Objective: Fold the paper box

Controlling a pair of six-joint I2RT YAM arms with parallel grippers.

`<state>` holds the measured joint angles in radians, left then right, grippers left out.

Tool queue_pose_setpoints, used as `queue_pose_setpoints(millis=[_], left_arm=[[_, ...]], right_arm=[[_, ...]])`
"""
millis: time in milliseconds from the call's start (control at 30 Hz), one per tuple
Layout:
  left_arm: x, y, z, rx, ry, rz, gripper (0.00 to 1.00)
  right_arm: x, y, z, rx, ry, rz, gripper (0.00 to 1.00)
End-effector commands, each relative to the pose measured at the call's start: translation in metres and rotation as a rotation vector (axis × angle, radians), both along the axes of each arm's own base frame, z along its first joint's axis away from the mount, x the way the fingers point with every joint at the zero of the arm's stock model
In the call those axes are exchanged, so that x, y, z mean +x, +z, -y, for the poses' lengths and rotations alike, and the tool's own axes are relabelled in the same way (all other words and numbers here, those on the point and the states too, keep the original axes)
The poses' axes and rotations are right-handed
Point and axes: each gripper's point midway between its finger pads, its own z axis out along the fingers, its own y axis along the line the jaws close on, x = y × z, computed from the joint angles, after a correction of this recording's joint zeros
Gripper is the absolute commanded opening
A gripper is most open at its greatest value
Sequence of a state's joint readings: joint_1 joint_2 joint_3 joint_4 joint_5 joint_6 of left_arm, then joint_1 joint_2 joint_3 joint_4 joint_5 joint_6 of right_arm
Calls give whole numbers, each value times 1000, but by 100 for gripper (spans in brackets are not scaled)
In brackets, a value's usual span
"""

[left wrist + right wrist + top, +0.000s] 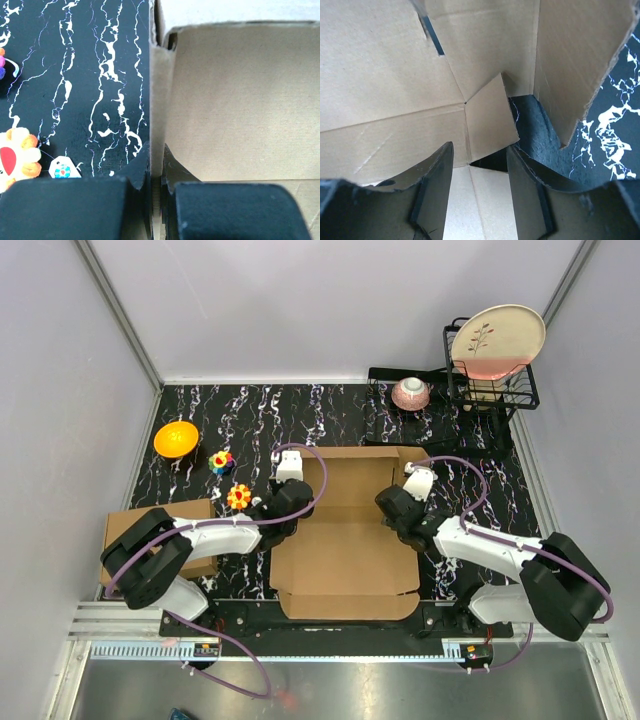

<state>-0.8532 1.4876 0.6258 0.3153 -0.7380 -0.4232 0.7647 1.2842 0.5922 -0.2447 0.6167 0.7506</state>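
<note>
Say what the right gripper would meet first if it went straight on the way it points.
Probably the small corner tab of the paper box, just ahead of the open right gripper; depth is unclear.

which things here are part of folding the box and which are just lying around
Job: paper box, left gripper pinching its side wall, right gripper at its other side.
Lying about: plain carton, orange bowl, rainbow flower toy, yellow flower toy, cup, plate in wire rack.
</note>
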Motion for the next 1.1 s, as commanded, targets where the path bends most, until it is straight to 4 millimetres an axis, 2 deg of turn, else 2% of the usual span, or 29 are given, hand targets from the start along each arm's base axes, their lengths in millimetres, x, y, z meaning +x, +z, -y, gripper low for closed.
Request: queue_pose_setpoints(millis=[0, 67, 267, 400, 500, 667, 700, 767, 800, 833, 867, 900, 967, 1067], left_arm=[[-13, -14, -3, 57, -37, -45, 0], [-13, -13, -1, 60, -40, -43, 0], [-15, -15, 0, 73, -50, -45, 0], [-15, -17, 0, 79, -51, -47, 0], [-14, -16, 0, 79, -49, -46, 0], [-15, -17, 1, 84, -50, -48, 0], [-15, -17, 0, 85, -49, -48, 0], [-15, -18, 0, 88, -47, -51, 0], [-15, -18, -1, 89, -44, -51, 0], [-15, -19, -1, 89, -44, -52, 0], [-15, -18, -1, 89, -42, -51, 0], [-15, -18, -1, 90, -41, -50, 0], [-15, -18, -1, 86, -40, -49, 0], [-14, -17, 0, 83, -38, -50, 0]], right_arm=[[21, 20, -3, 0, -16, 115, 52], [22, 19, -2, -19, -12, 119, 44], [26, 17, -6, -39, 16, 117, 31], [27, 13, -16, -30, 61, 102, 23], [27, 9, -29, 14, 115, 92, 18], [25, 6, -37, 26, 153, 70, 14], [24, 8, -38, 29, 159, 71, 15], [20, 10, -33, 10, 145, 48, 29], [22, 24, -31, 19, 131, 78, 36], [22, 32, -29, 23, 120, 90, 48], [18, 36, -23, 8, 114, 84, 53], [18, 56, -21, 24, 116, 127, 56], [13, 81, -15, 48, 129, 174, 65], [3, 115, -4, 78, 137, 232, 71]])
